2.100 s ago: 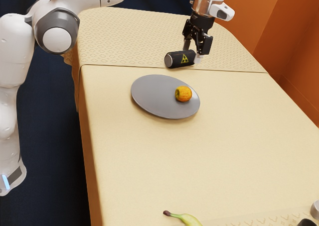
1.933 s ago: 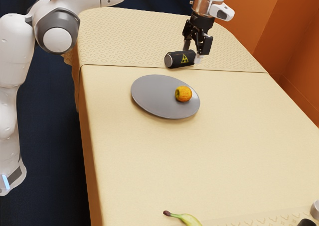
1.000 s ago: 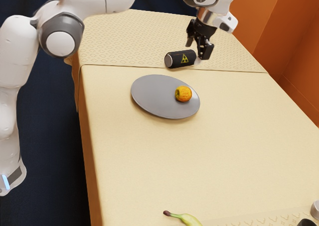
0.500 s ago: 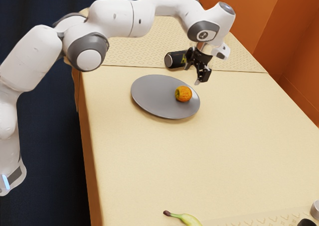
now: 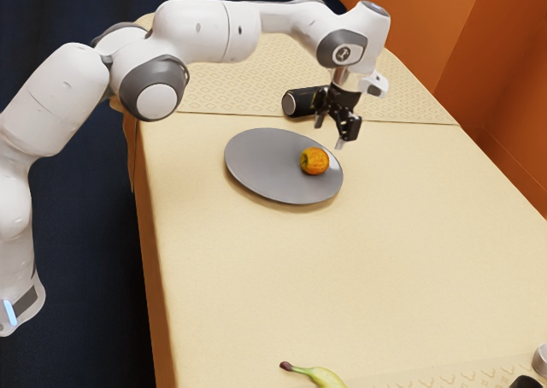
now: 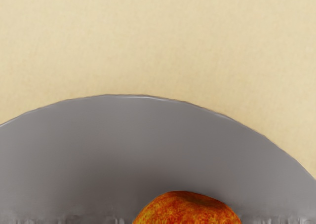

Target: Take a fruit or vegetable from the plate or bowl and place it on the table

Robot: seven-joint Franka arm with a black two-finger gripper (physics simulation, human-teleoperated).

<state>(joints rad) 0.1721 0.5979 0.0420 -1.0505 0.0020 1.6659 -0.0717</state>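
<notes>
So my gripper [image 5: 329, 133] is hanging just beside the orange-yellow apple [image 5: 314, 161], fingers spread wide apart, though honestly I can't quite tell how high it sits over the gray plate's [image 5: 265, 166] edge. The apple's on that plate, toward the exterior view's right side, with a black can [image 5: 301, 102] lying on the table [image 5: 342, 268] partly behind the gripper and a banana [image 5: 325, 377] well apart from the plate.

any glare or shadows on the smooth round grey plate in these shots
Exterior view: a soft, faint shadow on the cream table along the plate's lower edge; wrist view: a thin bright glint on its rim, darker shading beside the round orange fruit.
</notes>
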